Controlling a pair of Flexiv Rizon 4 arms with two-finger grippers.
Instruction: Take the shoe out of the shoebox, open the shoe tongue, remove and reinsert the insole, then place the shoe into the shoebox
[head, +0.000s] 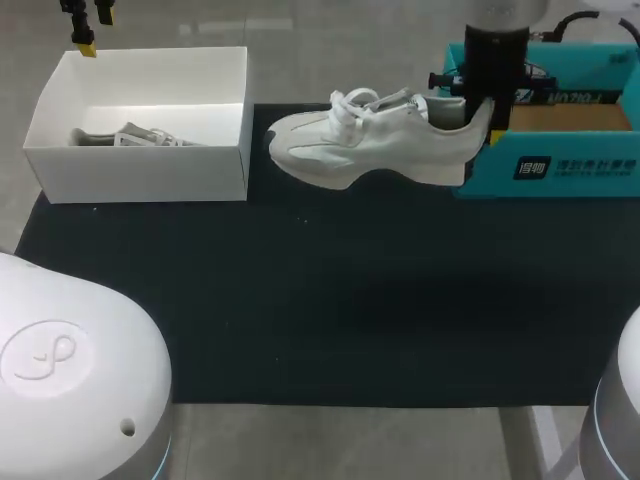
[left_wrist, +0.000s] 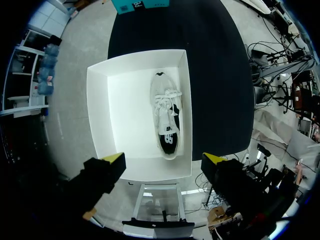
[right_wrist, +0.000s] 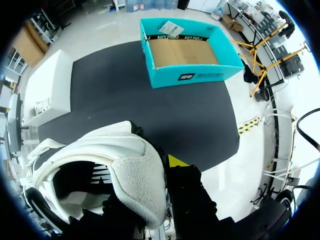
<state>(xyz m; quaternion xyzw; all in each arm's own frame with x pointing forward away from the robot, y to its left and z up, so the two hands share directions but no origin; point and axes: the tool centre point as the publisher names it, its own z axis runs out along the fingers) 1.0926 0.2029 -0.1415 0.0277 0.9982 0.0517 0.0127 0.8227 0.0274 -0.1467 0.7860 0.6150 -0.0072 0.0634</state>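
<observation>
From the head view, the right gripper (head: 478, 105) is clamped on the heel collar of the white lace-up sneaker (head: 365, 145). The sneaker hangs above the far edge of the black mat (head: 320, 300), with its heel just beside the left wall of the teal cardboard shoebox (head: 560, 185) at the mat's far right corner. The shoebox shows only its bare brown floor. I judge the shoe to be out of the box and on its way to open mat; whether the insole has been handled I cannot tell. The next move calls for setting the sole flat on the mat so the other arm can work the tongue. The left gripper (head: 92, 28) hangs over the white open-topped box (head: 140, 175) at the far left corner.

From the left wrist view, its fingers are spread wide and hold nothing. Ahead of them a second pale shoe (left_wrist: 167, 120) lies along one wall of the white box.

From the right wrist view, one yellow-tipped finger (right_wrist: 175, 161) presses the outside of the fleecy heel, and its partner is hidden inside the shoe. The teal shoebox lies well ahead on the mat.
</observation>
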